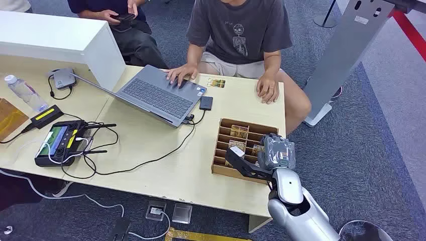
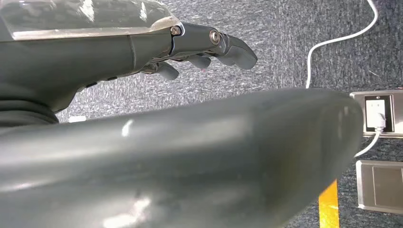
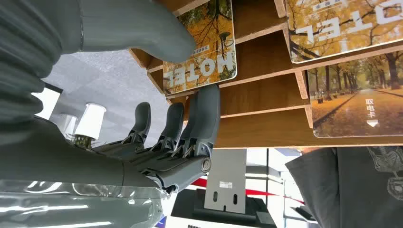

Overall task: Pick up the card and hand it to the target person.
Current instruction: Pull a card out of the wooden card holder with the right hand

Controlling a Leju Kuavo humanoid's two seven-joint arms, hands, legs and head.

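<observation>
**Card pick: right hand at the rack, no grip yet**

Right hand [image 1: 275, 153] sits over the wooden card rack [image 1: 223, 173] at the table's [image 1: 166, 170] near right corner, roughly 5 o'clock from the laptop [image 1: 158, 95]. In the right wrist view the thumb and fingers [image 3: 202, 118] bracket the nearest hotel card [image 3: 202, 52], which stands tilted in its slot. Fingers apart, nothing pinched; I can't tell whether any tip touches the card edge.

Left hand [image 2: 190, 47] hangs over the carpet, fingers loosely curled, holding nothing.

Handling, my read:
- Card looks like thin glossy plastic: light, stiff, slick on the faces.
- Only the exposed upper edge is reachable; slot walls block the rest.
- Pinch thumb on one face, fingers on the other, then draw out along the slot line. Skewed pull likely jams it against the divider.
- Neighbouring cards sit close, so risk of dragging one along.

Person in grey shirt [image 1: 238, 30] sits at 12 o'clock from the rack, hands on the table.
</observation>
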